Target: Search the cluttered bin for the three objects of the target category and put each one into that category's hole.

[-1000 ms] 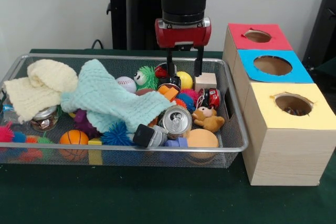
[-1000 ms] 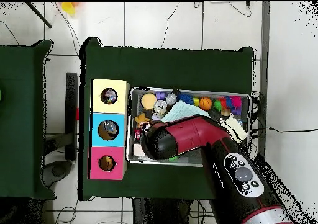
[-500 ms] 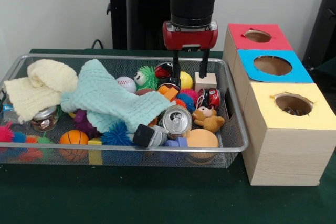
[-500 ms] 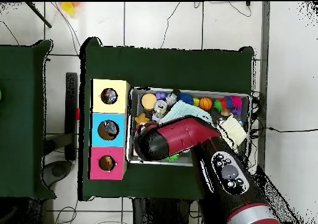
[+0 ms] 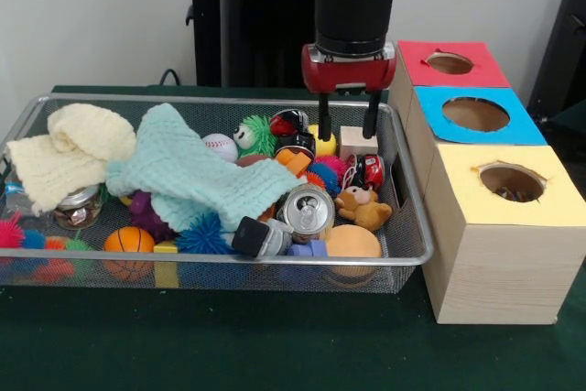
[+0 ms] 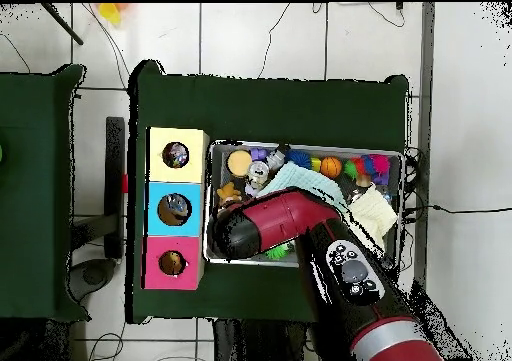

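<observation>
Wooden block (image 5: 358, 142): rigid, light, flat-sided; taking hold across opposite faces. Gripper (image 5: 347, 127) hovering directly above it, fingers spread, empty.

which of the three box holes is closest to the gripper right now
The hole in the red-topped box, the farthest of the three boxes in the front view. The gripper hangs open just beside it; the blue and yellow holes lie nearer the camera.

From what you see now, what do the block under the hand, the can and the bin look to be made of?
The block looks like unfinished wood: pale, matte, with squared edges. The can appears to be bare metal, its round end silvery and reflective. The bin seems to be wire mesh with a shiny metal rim, since the toys show through its walls. The hand hangs open above the block.
</observation>
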You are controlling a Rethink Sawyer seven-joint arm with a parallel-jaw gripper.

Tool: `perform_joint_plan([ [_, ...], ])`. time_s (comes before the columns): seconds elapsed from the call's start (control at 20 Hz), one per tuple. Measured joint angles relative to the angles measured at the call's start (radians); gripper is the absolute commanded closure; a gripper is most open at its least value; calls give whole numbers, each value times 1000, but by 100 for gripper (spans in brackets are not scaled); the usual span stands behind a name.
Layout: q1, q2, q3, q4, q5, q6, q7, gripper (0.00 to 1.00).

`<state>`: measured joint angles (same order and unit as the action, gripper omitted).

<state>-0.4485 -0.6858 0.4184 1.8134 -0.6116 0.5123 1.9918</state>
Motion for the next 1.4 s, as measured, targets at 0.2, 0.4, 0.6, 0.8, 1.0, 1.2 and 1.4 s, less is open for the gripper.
perform_joint_plan([
  [0.2, 0, 42, -10, -13, 0, -1, 0, 0],
  [0.4, 2, 71, -18, -30, -1, -2, 0, 0],
  [0.6, 10, 87, -26, -44, -1, -9, 0, 0],
  [0.8, 28, 99, -40, -60, -1, -17, 0, 0],
  [1.0, 39, 101, -48, -63, -1, -19, 0, 0],
  [1.2, 48, 102, -57, -66, 0, -19, 0, 0],
  [1.4, 55, 107, -63, -75, 0, -19, 0, 0],
])
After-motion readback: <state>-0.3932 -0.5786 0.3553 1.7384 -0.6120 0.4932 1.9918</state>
